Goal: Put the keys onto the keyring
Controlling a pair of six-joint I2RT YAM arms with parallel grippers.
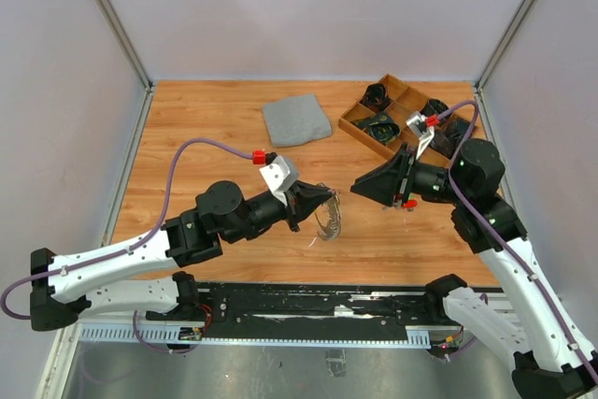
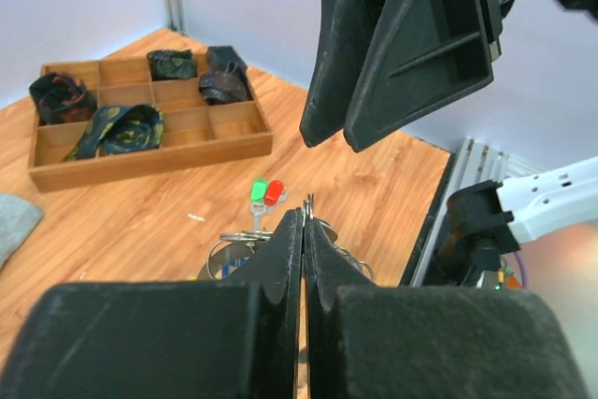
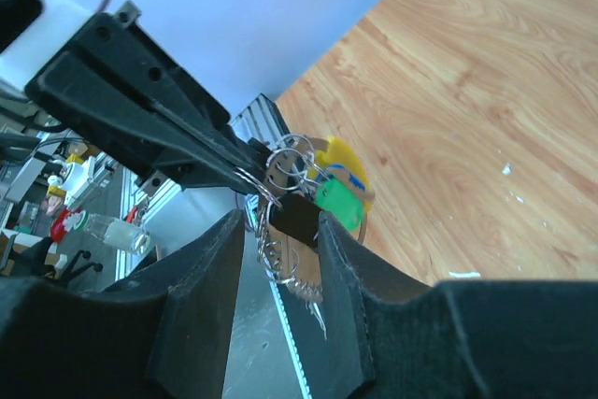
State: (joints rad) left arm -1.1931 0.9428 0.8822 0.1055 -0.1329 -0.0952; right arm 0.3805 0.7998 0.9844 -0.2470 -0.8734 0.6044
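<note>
Folded grey cloth (image 1: 296,121) near wooden tray (image 2: 149,158) of dark bundles (image 2: 120,128)

Green, red and yellow heads are seen on the keys (image 3: 338,205); the keyring (image 1: 328,218) is silvery, the cloth (image 1: 296,120) grey, the desk (image 1: 206,119) light wood-grained.

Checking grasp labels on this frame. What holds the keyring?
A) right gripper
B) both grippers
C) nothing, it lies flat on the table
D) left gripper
D: the left gripper is pinched shut on the keyring, which hangs from its tips, while the right gripper sits a little apart from it with its jaws open.
</note>
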